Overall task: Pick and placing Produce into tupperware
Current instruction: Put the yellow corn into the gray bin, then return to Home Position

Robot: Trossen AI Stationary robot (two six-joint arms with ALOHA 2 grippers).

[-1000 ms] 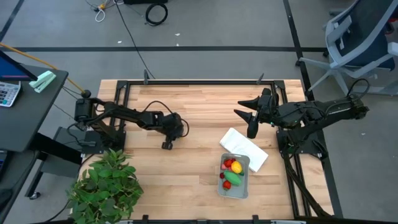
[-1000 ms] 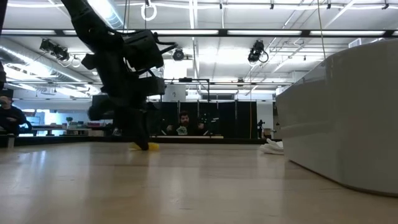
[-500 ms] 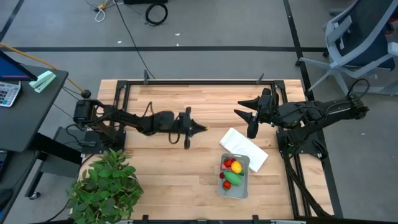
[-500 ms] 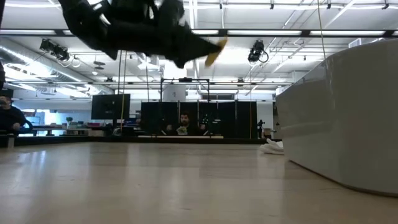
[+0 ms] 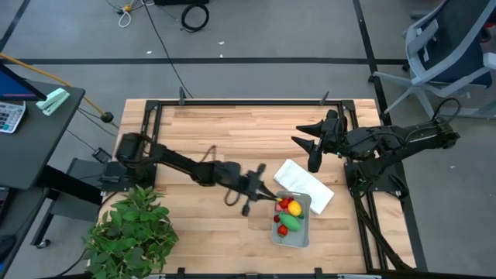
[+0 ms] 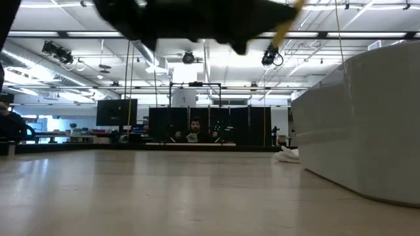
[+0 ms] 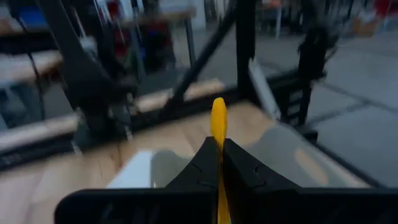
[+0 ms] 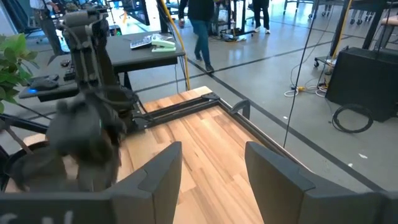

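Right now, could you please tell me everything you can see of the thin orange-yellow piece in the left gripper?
The thin orange-yellow piece is a narrow, smooth, plastic-looking strip with a rounded tip. It stands edge-on between the fingers of the left gripper, which is shut on it, its tip poking out past the fingertips. Only those fingers touch it. It is held in the air near the tupperware, by the container's left edge in the high view.

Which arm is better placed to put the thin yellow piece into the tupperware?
Left. Its gripper, jaws shut, holds the thin yellow piece beside the tupperware. The right gripper waits open, farther back.
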